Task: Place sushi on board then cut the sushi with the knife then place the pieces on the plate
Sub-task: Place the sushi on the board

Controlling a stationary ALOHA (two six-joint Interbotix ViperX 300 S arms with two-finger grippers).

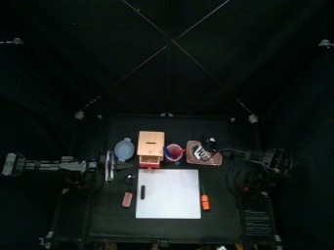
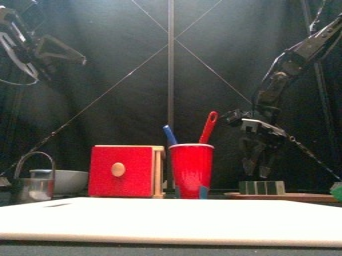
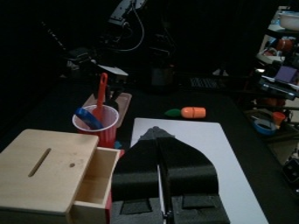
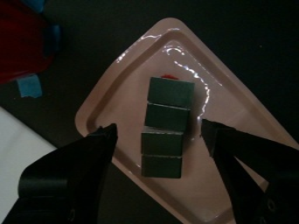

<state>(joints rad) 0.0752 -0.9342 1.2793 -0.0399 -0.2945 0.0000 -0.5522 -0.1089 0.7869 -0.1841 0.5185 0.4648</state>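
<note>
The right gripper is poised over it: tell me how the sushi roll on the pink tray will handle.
The sushi roll shows seams between four blocks, so it may well split unless squeezed end to end. Its flat faces suggest it will not roll. The pink tray looks glossy, so a push would probably slide it.

Front view: the white cutting board (image 2: pixel 160 215) runs off both sides. The blue-grey bowl (image 2: pixel 70 181) is partly hidden behind the wooden box (image 2: pixel 127 171). The red cup (image 2: pixel 191 168) hides the lower ends of the blue toy knife (image 2: pixel 170 134) and the red toy knife (image 2: pixel 209 127). From above, a red toy (image 1: pixel 127 199) beside the board is too small to identify. In the right wrist view, the pink tray (image 4: pixel 117 94) is cut off.
</note>
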